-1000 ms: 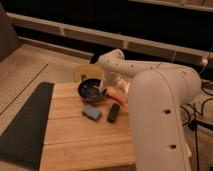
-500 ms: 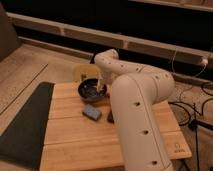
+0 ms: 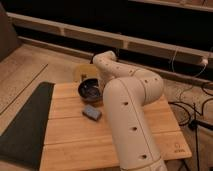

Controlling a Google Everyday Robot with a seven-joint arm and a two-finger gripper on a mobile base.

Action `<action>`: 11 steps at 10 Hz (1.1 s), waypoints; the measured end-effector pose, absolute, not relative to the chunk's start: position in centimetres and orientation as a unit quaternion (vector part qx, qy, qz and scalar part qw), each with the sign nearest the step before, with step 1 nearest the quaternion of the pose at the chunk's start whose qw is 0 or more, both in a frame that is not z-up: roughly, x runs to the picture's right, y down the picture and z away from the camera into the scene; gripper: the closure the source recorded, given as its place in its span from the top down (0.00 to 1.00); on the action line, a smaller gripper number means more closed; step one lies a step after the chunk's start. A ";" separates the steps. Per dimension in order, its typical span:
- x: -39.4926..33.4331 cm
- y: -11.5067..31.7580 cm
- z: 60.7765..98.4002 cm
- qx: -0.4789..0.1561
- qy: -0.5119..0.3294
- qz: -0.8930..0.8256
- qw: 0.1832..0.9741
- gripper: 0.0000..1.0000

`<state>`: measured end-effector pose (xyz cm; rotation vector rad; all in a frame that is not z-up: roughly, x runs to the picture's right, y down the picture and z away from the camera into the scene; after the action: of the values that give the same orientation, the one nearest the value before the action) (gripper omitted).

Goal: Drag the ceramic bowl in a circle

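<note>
The arm [image 3: 131, 112] has swung further toward the left of the frame than half a second ago. Its thick white body now fills the lower middle and covers the part of the table where a small dark item lay a second ago. The ceramic bowl [image 3: 89, 90] sits about where it was.

The gripper [image 3: 101, 88] is just above the centre of the frame, at the right-hand rim of the bowl, below the bend where the arm's last link turns downward. The arm hides most of it, so whether it is open or closed cannot be told, nor whether it touches the rim.

The bowl stands upright on the far left part of the wooden table [image 3: 65, 135], dark and glossy inside with a paler outside. Just behind it, toward the top of the frame, a pale yellow dish [image 3: 81, 73] shows partly past the bowl's edge. Below the bowl, near it but apart, a blue block [image 3: 92, 112] lies flat on the wood. A dark mat [image 3: 24, 125] runs along the table's left side. Cables [image 3: 184, 107] trail over the floor at the right.
</note>
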<state>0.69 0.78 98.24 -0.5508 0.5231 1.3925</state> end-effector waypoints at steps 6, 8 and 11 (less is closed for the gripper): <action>-2.2 -2.4 97.5 -0.232 0.188 0.621 0.725 0.00; -1.9 -2.2 96.8 -0.226 0.189 0.616 0.731 0.00; 2.0 -1.6 95.8 -0.196 0.230 0.621 0.723 0.00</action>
<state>1.95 -1.62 95.83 -0.4330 0.5076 1.3720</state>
